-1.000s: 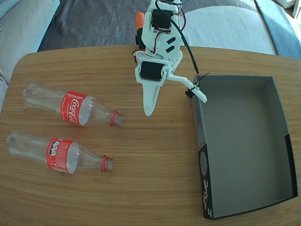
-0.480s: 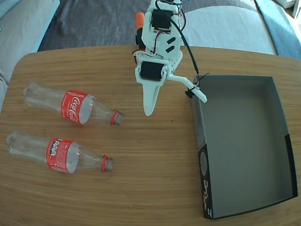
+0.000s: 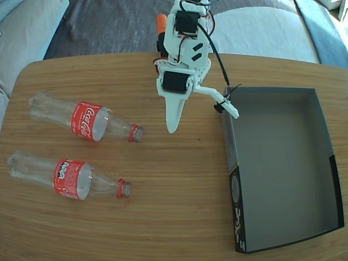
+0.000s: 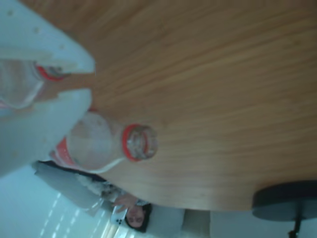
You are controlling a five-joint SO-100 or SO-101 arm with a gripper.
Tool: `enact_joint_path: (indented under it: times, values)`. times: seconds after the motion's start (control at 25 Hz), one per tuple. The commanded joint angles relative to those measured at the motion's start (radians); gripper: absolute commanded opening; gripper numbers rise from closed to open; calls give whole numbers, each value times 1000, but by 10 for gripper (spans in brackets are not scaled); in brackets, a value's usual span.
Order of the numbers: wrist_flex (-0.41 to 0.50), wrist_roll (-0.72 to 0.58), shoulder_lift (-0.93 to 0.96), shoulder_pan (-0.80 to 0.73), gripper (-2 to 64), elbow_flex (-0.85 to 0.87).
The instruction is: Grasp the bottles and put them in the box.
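Two capless bottles with red labels lie on their sides at the left of the wooden table in the fixed view, mouths pointing right: the upper bottle (image 3: 87, 120) and the lower bottle (image 3: 68, 178). The box (image 3: 235, 179), dark grey inside with black sides, lies at the right with nothing in it. My white gripper (image 3: 204, 122) hangs between bottles and box. It is open wide, one finger pointing down at the table and the other swung out over the box's near corner, and it holds nothing. In the wrist view, white fingers (image 4: 39, 44) fill the left edge and a bottle mouth (image 4: 140, 143) faces the camera.
The table (image 3: 179, 217) has rounded corners, and bare wood lies between the bottles and the box. Grey and light cushions (image 3: 261, 27) lie beyond its far edge. An orange part (image 3: 161, 22) shows behind the arm. A person (image 4: 133, 215) is visible beyond the table in the wrist view.
The upper bottle has rolled and shifted slightly up and to the right, turning its label. The arm, the lower bottle and the box have not moved.
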Motion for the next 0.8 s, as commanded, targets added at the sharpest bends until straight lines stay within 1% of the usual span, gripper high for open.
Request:
enact_joint_path:
  times: [0.0, 0.12, 0.2, 0.4, 0.48, 0.52, 0.6, 0.68, 0.76]
  values:
    - [29, 5, -28, -5, -6, -112]
    - [57, 5, -166, 6, -6, -218]
    - [57, 5, -282, 6, -6, -307]
    - [58, 5, -581, 6, -6, -578]
    - [87, 3, -687, 6, -5, -701]
    - [107, 2, -736, 6, 5, -761]
    - [156, -12, -822, 8, 49, -865]
    - [215, -64, -896, 8, 96, -956]
    - [268, -97, -965, 8, 125, -1032]
